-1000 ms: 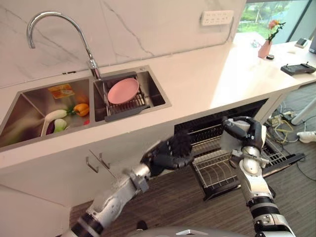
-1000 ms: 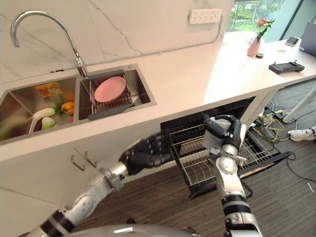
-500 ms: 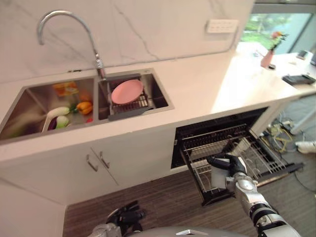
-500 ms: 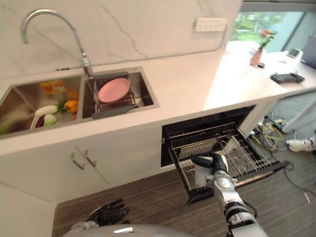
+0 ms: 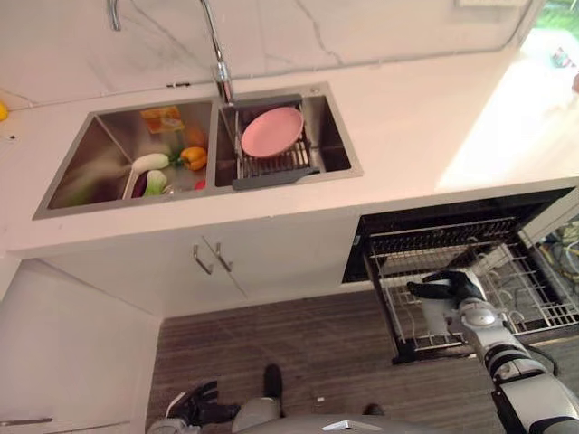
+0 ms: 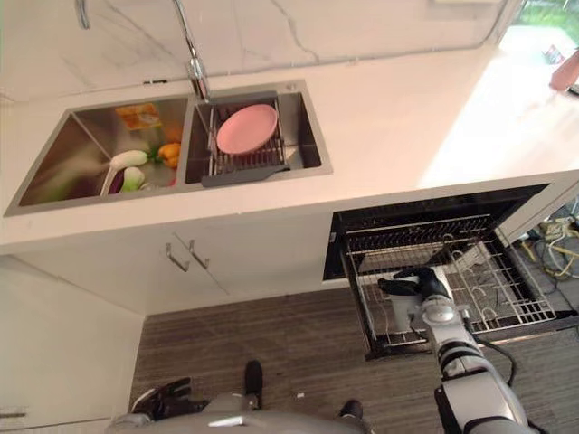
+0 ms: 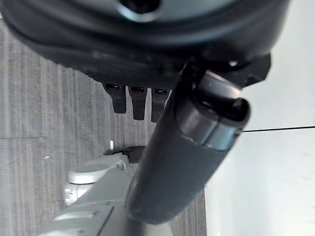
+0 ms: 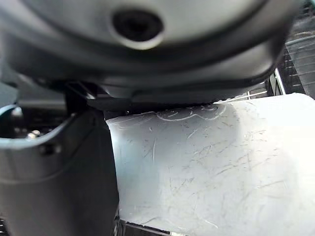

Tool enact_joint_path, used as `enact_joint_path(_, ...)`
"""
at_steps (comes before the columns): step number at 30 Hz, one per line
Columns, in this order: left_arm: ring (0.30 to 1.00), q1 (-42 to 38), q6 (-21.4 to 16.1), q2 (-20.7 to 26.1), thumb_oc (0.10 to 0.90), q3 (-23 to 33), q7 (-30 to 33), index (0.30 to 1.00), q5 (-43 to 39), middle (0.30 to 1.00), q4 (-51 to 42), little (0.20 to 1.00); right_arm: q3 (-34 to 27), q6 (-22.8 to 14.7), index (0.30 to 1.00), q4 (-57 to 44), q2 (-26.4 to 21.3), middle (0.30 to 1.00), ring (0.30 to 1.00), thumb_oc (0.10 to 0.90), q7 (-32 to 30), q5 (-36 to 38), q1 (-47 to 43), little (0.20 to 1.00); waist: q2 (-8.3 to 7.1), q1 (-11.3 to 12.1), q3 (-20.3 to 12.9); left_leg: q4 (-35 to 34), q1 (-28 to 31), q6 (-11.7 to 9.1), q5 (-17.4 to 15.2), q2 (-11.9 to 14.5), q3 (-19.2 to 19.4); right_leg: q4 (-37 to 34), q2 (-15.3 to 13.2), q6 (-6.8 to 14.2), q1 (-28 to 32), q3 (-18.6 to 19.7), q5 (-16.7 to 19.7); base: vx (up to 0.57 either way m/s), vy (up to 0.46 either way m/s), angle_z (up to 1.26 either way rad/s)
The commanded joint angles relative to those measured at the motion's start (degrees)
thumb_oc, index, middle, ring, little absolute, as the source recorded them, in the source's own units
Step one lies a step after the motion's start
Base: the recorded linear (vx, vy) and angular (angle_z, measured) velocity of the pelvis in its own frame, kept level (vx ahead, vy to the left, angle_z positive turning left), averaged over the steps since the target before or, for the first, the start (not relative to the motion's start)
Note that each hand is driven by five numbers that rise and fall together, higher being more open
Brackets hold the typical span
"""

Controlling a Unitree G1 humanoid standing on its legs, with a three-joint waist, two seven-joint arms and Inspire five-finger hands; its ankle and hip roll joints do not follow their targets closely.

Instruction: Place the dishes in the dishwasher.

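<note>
**White cup lowered onto the pulled-out dishwasher rack**

Since a second ago both arms have dropped: the left hand (image 5: 194,404), which hovered in front of the cabinet doors, now hangs low over the wood-grain floor (image 5: 298,348) at the lower left, and the right hand (image 5: 443,287) has come down from above the dishwasher opening to the wire rack. The head camera has also tilted, so the whole scene sits differently.

Farthest left is the double sink (image 5: 118,203); its left basin holds vegetables, among them an orange pepper (image 5: 193,157) and a pale green one, plus a long white one. At the divider stands the tap (image 5: 220,68), and in the right basin a pink plate (image 5: 271,131) lies on a dark drying rack (image 5: 271,167). Below, the white cabinet doors (image 5: 217,262) carry two metal handles.

The left hand's fingers are spread and relaxed, holding nothing.

Right of the cabinet the dishwasher (image 6: 434,212) is open with its lower rack (image 6: 488,294) drawn out. The right hand is over the rack's front left part, thumb and fingers clamped on a scratched white cup; whether its lower edge touches the rack wires cannot be told
</note>
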Motion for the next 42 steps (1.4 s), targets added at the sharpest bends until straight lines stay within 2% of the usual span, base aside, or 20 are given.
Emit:
enact_joint_path(1, 0.900, -4.0, -2.4, 3.3, 0.800, -1.8, 0.2, 0.900, -0.2, 0.900, -1.2, 0.900, 0.2, -3.9, 0.900, 1.6, -4.5, 0.900, 0.900, 0.800, -1.2, 0.2, -11.0, 0.900, 0.17, 2.5, 3.3, 0.7, 2.8, -6.6, -3.4, 3.7, 2.4, 3.9, -3.5, 2.3, -4.7, -0.1, -3.7, -0.07, 0.019, 0.10)
enact_joint_path(4, 0.900, -4.6, -2.4, 3.0, 0.800, -3.2, 0.4, 0.900, -0.4, 0.900, -2.2, 0.900, -1.4, -3.8, 0.900, 4.3, -4.8, 0.900, 0.900, 0.800, -1.9, 3.1, -13.2, 0.900, 2.30, 2.7, 4.6, 0.5, 0.7, -7.1, -2.4, 4.2, 2.6, 3.9, -4.3, 2.4, -6.5, -0.1, -3.5, -0.06, 0.022, 0.06)
enact_joint_path(7, 0.900, -4.7, -2.3, 2.2, 0.800, -4.3, 0.9, 0.900, 0.1, 0.900, -2.3, 0.900, -3.2, -4.2, 0.900, 4.8, -4.0, 0.900, 0.900, 0.800, -2.8, 5.9, -13.1, 0.900, 3.06, 2.5, 4.5, 0.6, 1.0, -7.1, -2.6, 4.4, 2.9, 3.7, -4.5, 2.4, -6.0, -0.3, -3.6, 0.00, 0.000, 0.00)
enact_joint_path(14, 0.900, -3.8, -2.9, 2.7, 0.800, -3.5, 3.7, 0.900, 4.0, 0.900, -3.9, 0.900, -5.3, -5.5, 0.900, 0.3, -3.7, 0.900, 0.900, 0.800, -4.2, 7.0, -9.1, 0.900, 1.84, 1.6, 2.2, 0.7, 3.2, -6.9, -3.9, 4.4, 3.2, 3.0, -4.2, 2.2, -3.4, -0.3, -4.1, 0.05, -0.032, 0.03)
enact_joint_path(16, 0.900, -3.8, -3.0, 2.7, 0.800, -2.2, 4.2, 0.900, 3.6, 0.900, -4.9, 0.900, -7.3, -6.7, 0.900, -7.1, -4.4, 0.900, 0.900, 0.800, -5.5, 7.6, -7.9, 0.900, 0.34, 0.9, 1.0, 0.8, 4.8, -6.9, -4.5, 4.7, 3.8, 2.8, -3.8, 2.0, -2.3, 0.4, -4.6, 0.04, -0.062, 0.00)
enact_joint_path(17, 0.900, -3.8, -3.0, 2.7, 0.800, -2.2, 4.2, 0.900, 3.6, 0.900, -4.9, 0.900, -7.4, -6.5, 0.900, -7.3, -4.4, 0.900, 0.900, 0.800, -5.5, 7.6, -7.7, 0.900, 0.31, 1.0, 1.1, 0.8, 4.9, -6.9, -4.5, 4.7, 3.9, 2.8, -3.7, 2.0, -2.2, 0.4, -4.6, 0.03, -0.061, -0.10)
enact_joint_path(21, 0.900, -3.6, -3.5, 1.9, 0.800, 0.5, 6.8, 0.900, 5.7, 0.900, -5.5, 0.900, -12.7, -8.6, 0.900, -25.4, -4.4, 0.900, 0.900, 0.800, -6.2, 6.1, 0.1, 0.900, -1.80, -0.2, -0.5, 1.1, 8.2, -7.1, -5.5, 5.6, 4.8, 2.4, -2.3, 1.3, 0.3, 1.7, -6.1, 0.03, -0.086, -0.18)
enact_joint_path(22, 0.900, -3.5, -3.5, 2.0, 0.800, 0.4, 6.8, 0.900, 5.8, 0.900, -5.6, 0.900, -13.0, -8.4, 0.900, -25.9, -4.2, 0.900, 0.900, 0.800, -6.3, 6.0, 0.7, 0.900, -1.86, -0.1, -0.5, 1.1, 8.3, -7.2, -5.5, 5.7, 4.8, 2.4, -2.2, 1.3, 0.4, 1.7, -6.1, -0.01, -0.136, -0.14)
enact_joint_path(23, 0.900, -3.0, -3.2, 1.0, 0.800, 3.0, 7.7, 0.900, 6.6, 0.900, -4.5, 0.900, -17.9, -10.2, 0.900, -37.2, -2.0, 0.900, 0.900, 0.800, -7.3, 2.9, 8.4, 0.900, -2.62, -1.0, -0.9, 2.1, 9.3, -7.0, -5.0, 6.6, 5.8, 2.3, -1.2, 0.3, 1.1, 1.7, -6.4, -0.03, -0.098, -0.12)
enact_joint_path(28, 0.900, -1.8, -3.4, 0.2, 0.800, 5.5, 9.0, 0.900, 8.0, 0.900, -2.6, 0.900, -21.1, -11.7, 0.900, -49.5, 1.9, 0.900, 0.900, 0.800, -5.5, 2.0, 16.5, 0.900, -3.01, -1.7, -1.0, 3.2, 10.3, -7.2, -5.0, 8.0, 6.4, 1.8, 0.6, -0.7, 1.7, 3.2, -7.3, -0.01, -0.105, -0.17)
enact_joint_path(30, 0.900, -2.0, -3.7, -0.7, 0.800, 7.5, 10.6, 0.900, 9.9, 0.900, -0.2, 0.900, -23.3, -13.9, 0.900, -59.0, 5.4, 0.900, 0.900, 0.800, -1.7, 4.1, 24.5, 0.900, -3.56, -3.1, 0.0, 7.6, 8.2, -7.8, -3.9, 8.7, 6.9, 1.2, 1.3, -1.3, 2.0, 3.4, -7.6, -0.06, -0.119, -0.19)
enact_joint_path(31, 0.900, -2.3, -3.5, -1.3, 0.800, 8.2, 11.2, 0.900, 10.2, 0.900, 1.6, 0.900, -24.0, -14.7, 0.900, -61.2, 6.3, 0.900, 0.900, 0.800, -0.9, 5.1, 26.4, 0.900, -3.90, -4.3, 0.2, 9.9, 7.1, -8.3, -3.9, 9.3, 8.5, 0.9, 1.4, -1.4, 2.7, 3.7, -8.7, -0.12, -0.062, 0.01)
enact_joint_path(32, 0.900, -2.7, -3.3, -2.4, 0.800, 8.7, 11.7, 0.900, 11.3, 0.900, 4.4, 0.900, -24.9, -15.5, 0.900, -64.9, 7.1, 0.900, 0.900, 0.800, -0.4, 5.1, 28.5, 0.900, -4.54, -7.8, 0.3, 12.6, 6.7, -8.3, -4.1, 12.5, 18.2, 1.0, 0.6, -1.7, 2.6, 2.1, -8.8, -0.09, 0.063, 0.27)
enact_joint_path(33, 0.900, -2.3, -3.1, -2.8, 0.800, 8.7, 12.0, 0.900, 12.9, 0.900, 5.6, 0.900, -24.7, -15.7, 0.900, -66.3, 7.4, 0.900, 0.900, 0.800, -0.3, 5.0, 28.7, 0.900, -4.28, -8.7, 0.1, 13.7, 7.3, -8.6, -3.7, 14.0, 21.2, 1.0, 0.5, -1.6, 2.4, 2.2, -8.8, -0.10, 0.174, 0.44)
enact_joint_path(34, 0.900, -1.7, -3.1, -3.2, 0.800, 8.5, 12.3, 0.900, 14.3, 0.900, 6.7, 0.900, -23.9, -16.0, 0.900, -67.6, 7.6, 0.900, 0.900, 0.800, -0.1, 5.1, 28.5, 0.900, -3.68, -9.1, 0.0, 13.7, 8.2, -9.1, -3.5, 14.8, 21.9, 1.0, 0.6, -1.3, 2.3, 2.9, -8.4, -0.01, 0.138, 0.46)
enact_joint_path(36, 0.900, -1.1, -3.2, -3.5, 0.800, 8.2, 12.8, 0.900, 16.1, 0.900, 7.7, 0.900, -22.8, -16.2, 0.900, -69.3, 7.5, 0.900, 0.900, 0.800, 0.5, 5.3, 27.9, 0.900, -3.00, -9.2, -0.4, 12.2, 9.4, -9.3, -3.8, 14.5, 20.9, 1.0, 0.5, -0.8, 2.0, 3.7, -7.8, 0.06, 0.241, 0.06)
enact_joint_path(37, 0.900, -0.7, -3.3, -3.8, 0.800, 8.0, 14.0, 0.900, 17.4, 0.900, 9.5, 0.900, -20.4, -16.5, 0.900, -71.0, 7.3, 0.900, 0.900, 0.800, 1.7, 6.8, 27.2, 0.900, -2.48, -8.7, -1.3, 9.2, 10.7, -9.8, -3.1, 14.0, 17.6, 1.1, -0.3, 0.3, 1.6, 4.5, -6.7, 0.08, 0.306, -0.13)
enact_joint_path(38, 0.900, -0.7, -3.4, -3.9, 0.800, 8.1, 14.1, 0.900, 17.4, 0.900, 9.6, 0.900, -20.3, -16.5, 0.900, -71.0, 7.2, 0.900, 0.900, 0.800, 1.8, 7.0, 27.1, 0.900, -2.50, -8.8, -1.3, 9.0, 10.8, -9.8, -2.9, 13.9, 17.6, 1.1, -0.3, 0.3, 1.6, 4.5, -6.7, 0.07, 0.414, -0.16)
enact_joint_path(39, 0.900, -1.3, -3.3, -3.9, 0.800, 8.5, 14.9, 0.900, 17.5, 0.900, 10.3, 0.900, -18.5, -16.5, 0.900, -72.9, 6.9, 0.900, 0.900, 0.800, 3.7, 9.8, 27.1, 0.900, -2.67, -8.7, -2.1, 6.8, 11.8, -9.6, -3.1, 14.0, 16.6, 1.4, -2.4, 1.6, 1.7, 3.5, -5.3, 0.02, 0.214, -0.16)
enact_joint_path(42, 0.900, -1.9, -3.2, -4.2, 0.800, 7.7, 15.3, 0.900, 17.7, 0.900, 9.9, 0.900, -17.9, -16.3, 0.900, -74.0, 6.0, 0.900, 0.900, 0.800, 5.4, 12.5, 26.2, 0.900, -2.64, -8.5, -3.6, 4.2, 13.1, -8.8, -4.4, 13.0, 17.0, 2.5, -4.5, 3.0, 1.7, 2.1, -4.0, 0.07, 0.371, 0.07)
